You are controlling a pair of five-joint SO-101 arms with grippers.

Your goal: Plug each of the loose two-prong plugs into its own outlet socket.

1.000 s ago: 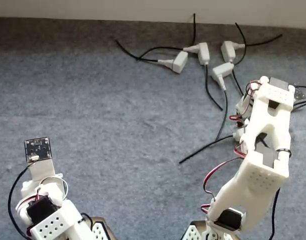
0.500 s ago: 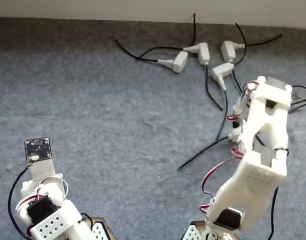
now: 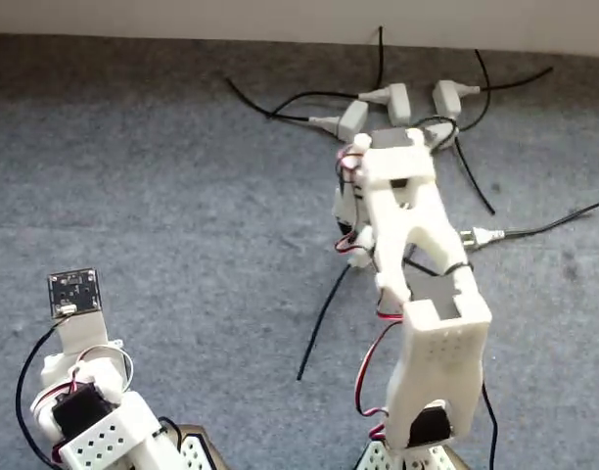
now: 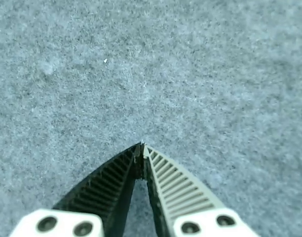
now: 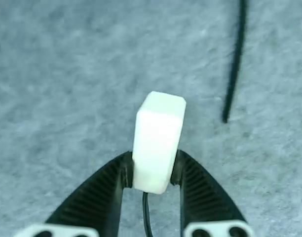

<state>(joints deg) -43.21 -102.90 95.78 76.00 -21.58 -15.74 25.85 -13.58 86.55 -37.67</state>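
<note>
Lower left of the high view: your left arm (image 3: 84,411) is parked over bare grey carpet (image 3: 162,196). The left gripper (image 4: 142,148) is closed tip to tip with nothing between the ribbed fingers. Just left of centre, a black cord (image 3: 321,318) trails down the carpet from under the right arm (image 3: 417,255). That arm stretches up the middle of the frame towards the top edge. In its wrist view the right gripper (image 5: 152,158) is partly open and pinches a white block (image 5: 158,133) across its two narrow sides, near the end its cord comes out of. The free end points out past the fingertips. No prongs or slots face the camera, so you cannot tell plug from socket here. Judged by looks, it is a light, rigid, smooth plastic shell. It could twist in a two-point pinch, so grip the flat sides close behind the mating face, never the cord, which is limp and will drag. Upper centre, beyond the arm's tip, lie four white cord-end pieces (image 3: 397,101), close together with their cords crossing. Right of the arm, a loose plug (image 3: 473,235) lies on the carpet and its cord runs off to the right edge.
</note>
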